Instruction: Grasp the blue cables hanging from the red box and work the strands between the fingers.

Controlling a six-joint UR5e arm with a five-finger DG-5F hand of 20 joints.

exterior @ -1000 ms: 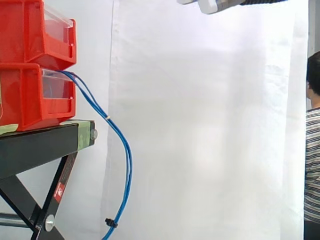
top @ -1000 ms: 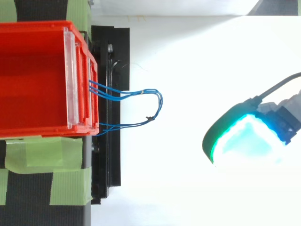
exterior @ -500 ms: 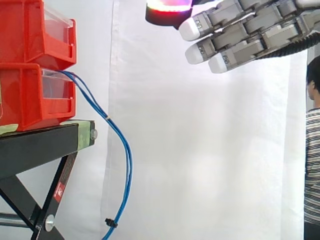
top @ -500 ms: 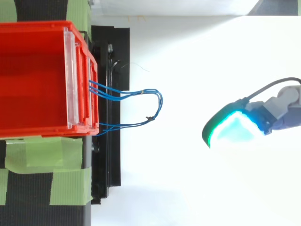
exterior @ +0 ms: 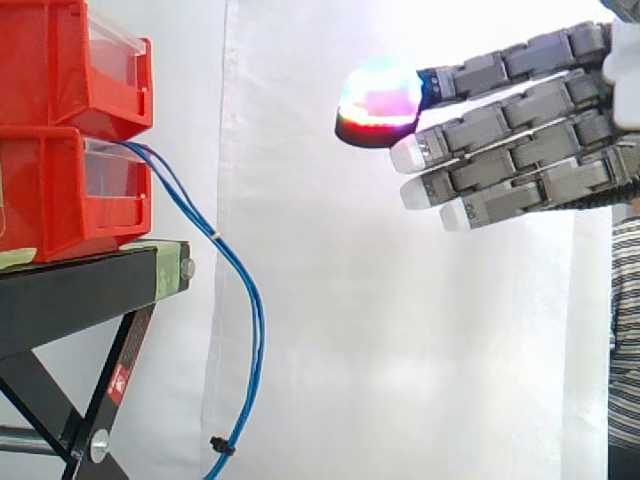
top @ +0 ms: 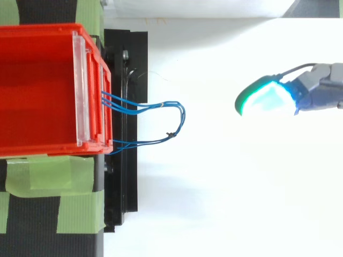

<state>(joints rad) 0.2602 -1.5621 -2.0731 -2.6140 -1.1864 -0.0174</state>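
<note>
Side view, and I've got the robot hand (exterior: 520,130) coming in from the right, high up in front of the white curtain (exterior: 400,350). Its fingers are stretched out straight, stacked one above the other and pointing left, with nothing in them. The topmost fingertip pad (exterior: 380,95) is glowing cyan and pink with a red rim underneath.

Over on the left, two red bins sit stacked on the black stand (exterior: 80,290). The blue cables (exterior: 240,290) come out at the front of the lower red bin (exterior: 60,190), right under the upper red bin (exterior: 60,60). They hang in a long curve past the stand's edge and run out at the bottom of the view. I can see a small black tie (exterior: 218,445) bundling the strands low down. There's open air between the fingertips and the cables, well apart.

Top view: the cables (top: 161,107) loop out to the right from the bin's clear front panel (top: 80,91). The hand (top: 316,93) is off at the right edge, its pad (top: 265,100) glowing cyan with a green rim. Green tape (top: 48,176) runs over the stand beside the bin.

A person in a striped shirt (exterior: 625,330) stands at the far right edge of the side view.
</note>
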